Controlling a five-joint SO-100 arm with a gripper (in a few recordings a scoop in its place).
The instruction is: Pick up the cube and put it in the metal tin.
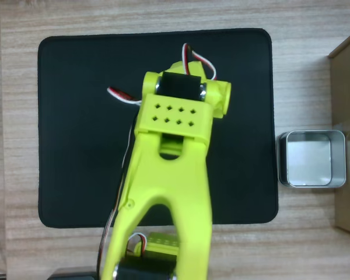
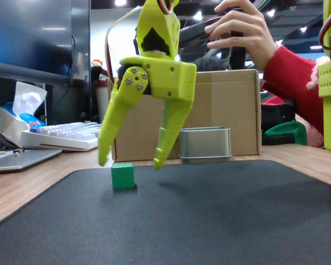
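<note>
In the fixed view the lime-green tool (image 2: 129,163) hung with its two fingers spread wide, tips pointing down and held just above the black mat (image 2: 209,215). The cube (image 2: 123,176), small and bright green, sat on the mat directly under the gap between the fingertips, a little nearer the left finger (image 2: 106,149) than the right one; neither finger touched it. The cube stood flat, toward the mat's far edge as that camera looked.

The metal tin (image 2: 204,143) stood upright on the wooden bench (image 2: 22,190) beyond the mat, in front of a brown cardboard box (image 2: 231,105). In the overhead view the metal tin (image 1: 312,158) lay just off the mat's (image 1: 70,146) right edge, near the bench's right side, apart from the mat, its pale inside bare. The arm (image 1: 169,169) reached up over the middle of the mat from the bench's lower edge, covering the spot beneath it.

A person's hand (image 2: 240,30) with a red sleeve (image 2: 292,77) showed behind the box. A keyboard (image 2: 60,135) lay at the left in the fixed view.
</note>
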